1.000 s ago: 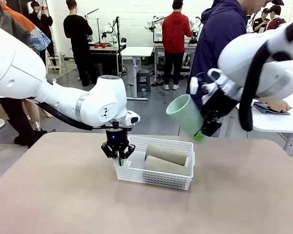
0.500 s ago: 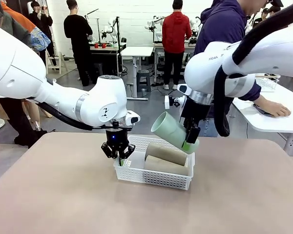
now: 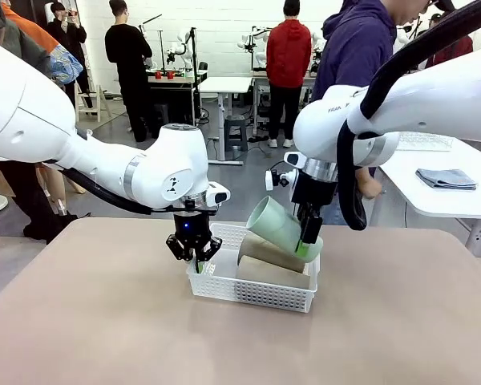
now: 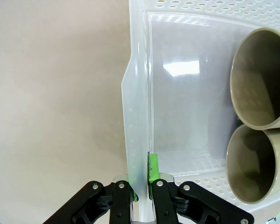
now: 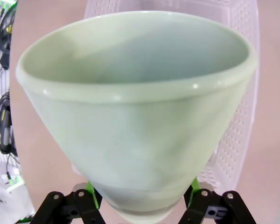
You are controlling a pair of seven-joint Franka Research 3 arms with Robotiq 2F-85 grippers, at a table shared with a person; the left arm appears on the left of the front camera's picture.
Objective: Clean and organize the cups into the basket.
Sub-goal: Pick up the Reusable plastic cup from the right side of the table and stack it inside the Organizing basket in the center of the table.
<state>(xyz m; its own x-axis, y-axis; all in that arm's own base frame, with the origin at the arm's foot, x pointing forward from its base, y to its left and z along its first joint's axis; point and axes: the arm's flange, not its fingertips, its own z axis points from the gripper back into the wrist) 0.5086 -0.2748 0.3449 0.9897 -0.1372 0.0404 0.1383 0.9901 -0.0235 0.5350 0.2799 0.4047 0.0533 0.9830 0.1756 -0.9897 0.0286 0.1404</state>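
The white lattice basket [image 3: 256, 290] sits mid-table with two tan cups [image 3: 274, 255] lying side by side inside, their open mouths [image 4: 261, 84] showing in the left wrist view. My left gripper [image 3: 193, 258] is shut on the basket's left rim [image 4: 136, 140], one green pad [image 4: 152, 169] inside the wall. My right gripper [image 3: 309, 247] is shut on the base of the mint green cup [image 3: 279, 225], held tilted just above the tan cups, mouth up and to the left. That cup [image 5: 135, 112] looms large in the right wrist view, the basket [image 5: 242, 116] beneath it.
The brown table [image 3: 104, 321] stretches open in front of and beside the basket. A person in a dark hoodie [image 3: 353, 56] stands at the far side. A white side table [image 3: 441, 192] with a folded cloth lies at right.
My right arm has swung left and down, carrying the mint cup from high at the right to just over the basket. The left gripper has stayed on the rim.
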